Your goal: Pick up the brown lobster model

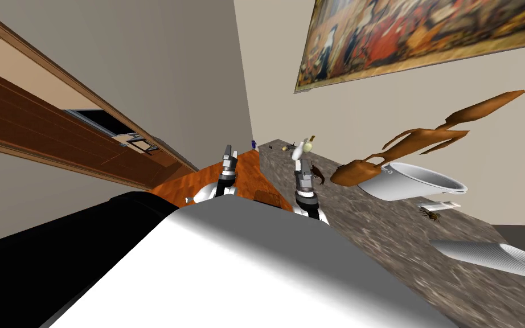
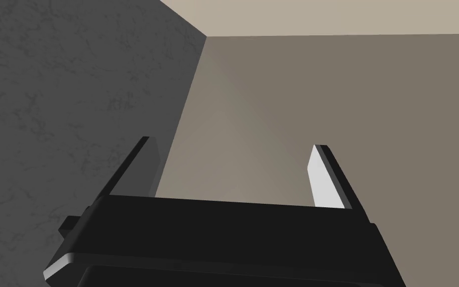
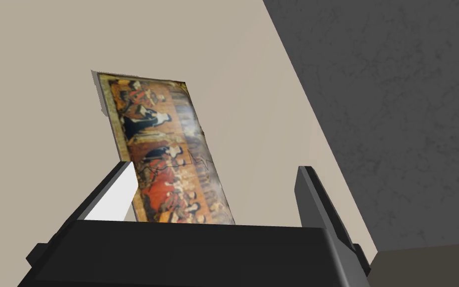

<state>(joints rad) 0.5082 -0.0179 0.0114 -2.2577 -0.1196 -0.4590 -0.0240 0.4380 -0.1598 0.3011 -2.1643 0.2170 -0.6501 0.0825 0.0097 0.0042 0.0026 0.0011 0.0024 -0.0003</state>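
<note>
Holding: nothing in either gripper.
Left gripper point(image 2: 233, 142): raised ahead of the torso over an orange-brown wooden surface point(image 1: 221, 173), just off the counter's near corner. Its two blades stand wide apart, about a third of the wrist view's width, with nothing between them.
Right gripper point(image 3: 216, 166): raised beside the left one, over the near end of the counter and pointing upward. Its jaws are spread just as wide and are also empty.
Brown lobster model point(image 1: 421, 142): a large orange-brown figure on the robot's right, well apart from both grippers. Its rounded body lies against the rim of the white pot, and its long, thin, forked limbs reach up and away in front of the wall.
White pot point(image 1: 421, 182): upright on the counter, with its open mouth turned up.
Counter point(image 1: 392, 256): a speckled grey-brown stone top running along the wall on the right.
Small dark figure point(image 1: 318, 173): brown and legged, on the counter just beside the right gripper. Its kind cannot be told.
Second small figure point(image 1: 429, 213): dark and spidery, on the counter near the pot's base.
White bottle point(image 1: 298, 151): on the counter beyond the right gripper.
Ribbed white object point(image 1: 489, 256): lying on the counter near the right edge.
Painting point(image 1: 426, 40): hanging on the wall above the counter.
</note>
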